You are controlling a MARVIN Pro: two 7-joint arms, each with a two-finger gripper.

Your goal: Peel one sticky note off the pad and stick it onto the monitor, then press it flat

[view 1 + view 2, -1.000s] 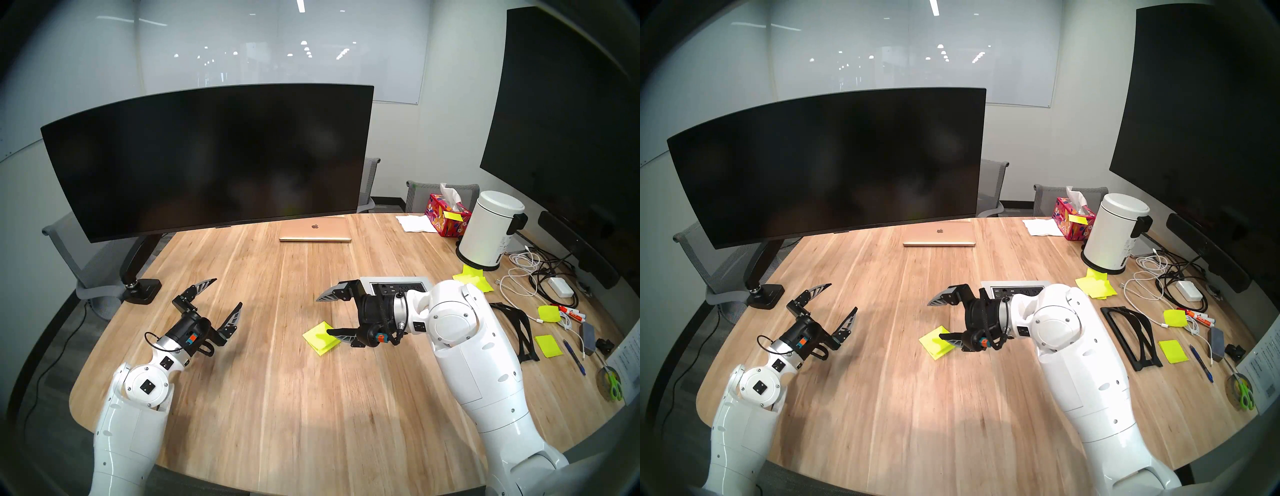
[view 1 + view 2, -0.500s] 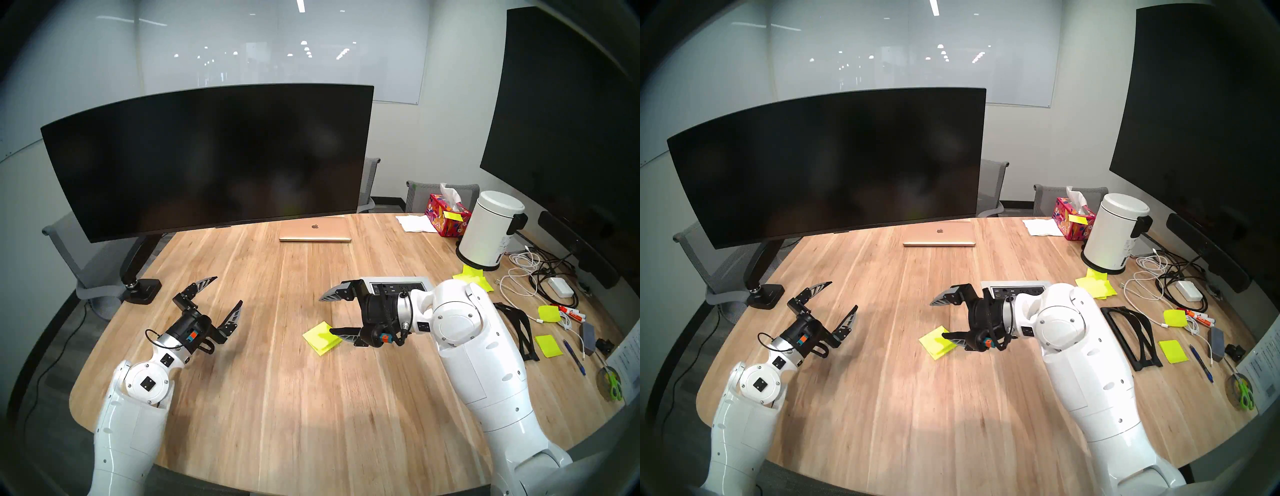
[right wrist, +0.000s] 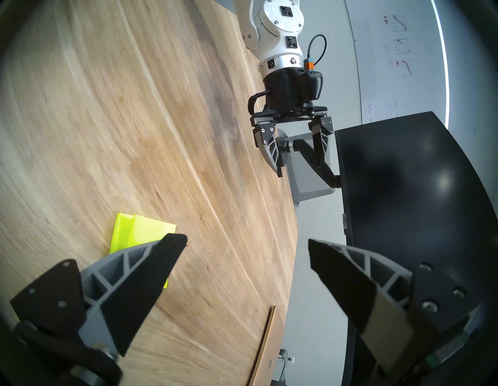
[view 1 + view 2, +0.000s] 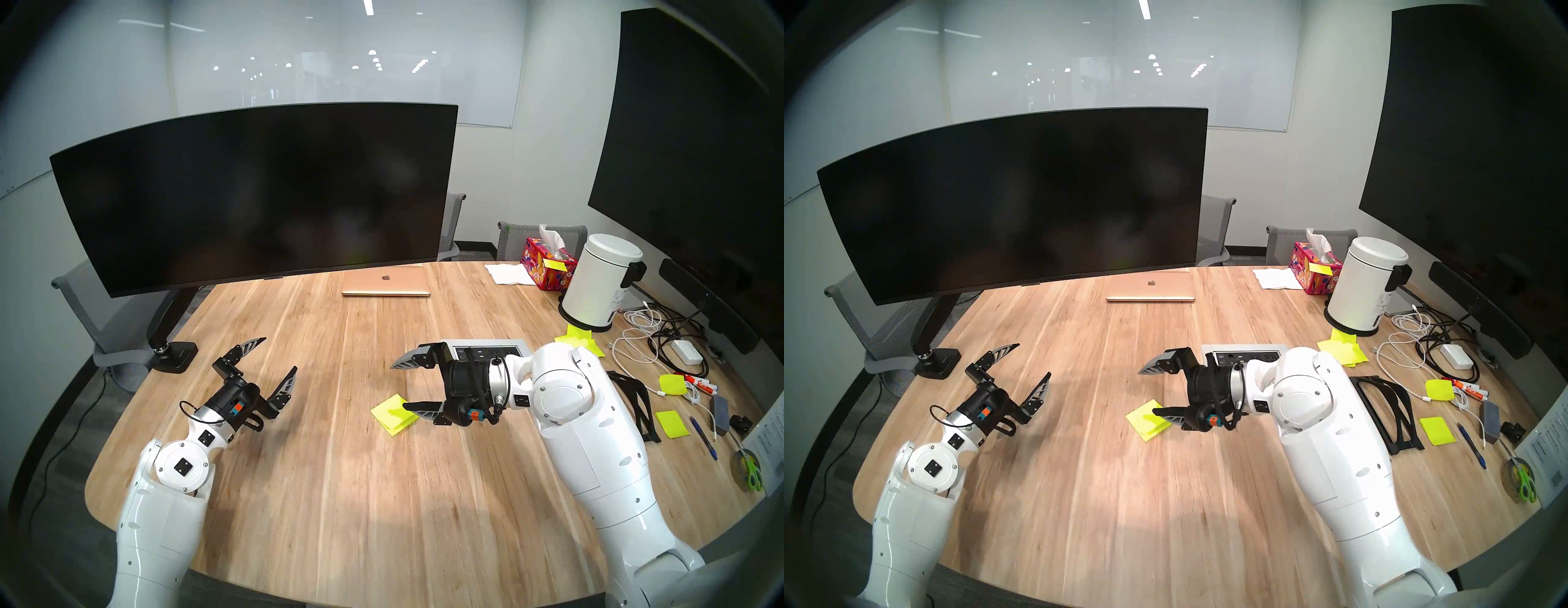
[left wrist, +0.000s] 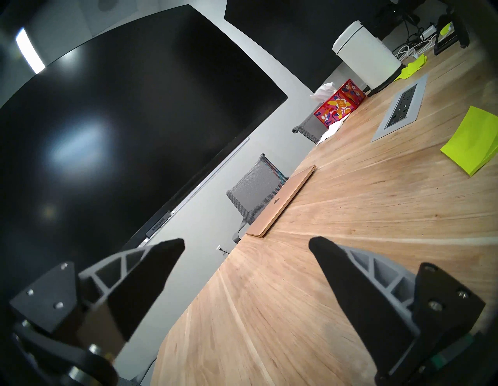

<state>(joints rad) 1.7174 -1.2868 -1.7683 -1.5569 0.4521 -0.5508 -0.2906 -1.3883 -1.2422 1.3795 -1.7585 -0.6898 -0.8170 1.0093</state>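
Note:
The pad (image 4: 390, 414) (image 4: 1143, 421) is a small neon yellow-green stack lying flat on the wooden table, its sheets slightly offset. The top sticky note lies on it. My right gripper (image 4: 399, 387) (image 4: 1147, 392) is open and turned on its side. Its lower finger hangs over the pad's right edge, and the right wrist view (image 3: 246, 242) shows that finger covering the pad's (image 3: 140, 234) near corner. Whether they touch I cannot tell. My left gripper (image 4: 279, 354) (image 5: 246, 242) hovers open and empty at the left. The wide curved black monitor (image 4: 254, 191) stands at the back.
A closed gold laptop (image 4: 386, 282) lies below the monitor's right end. A socket panel (image 4: 488, 350) is set into the table behind my right wrist. At the right are a white bin (image 4: 602, 282), a tissue box (image 4: 547, 263), a heap of yellow notes (image 4: 581, 339), cables and loose notes (image 4: 672, 422).
My right arm has drifted slightly to the right, with its gripper still open at the pad's edge. The left arm has barely shifted. The pad has not moved.

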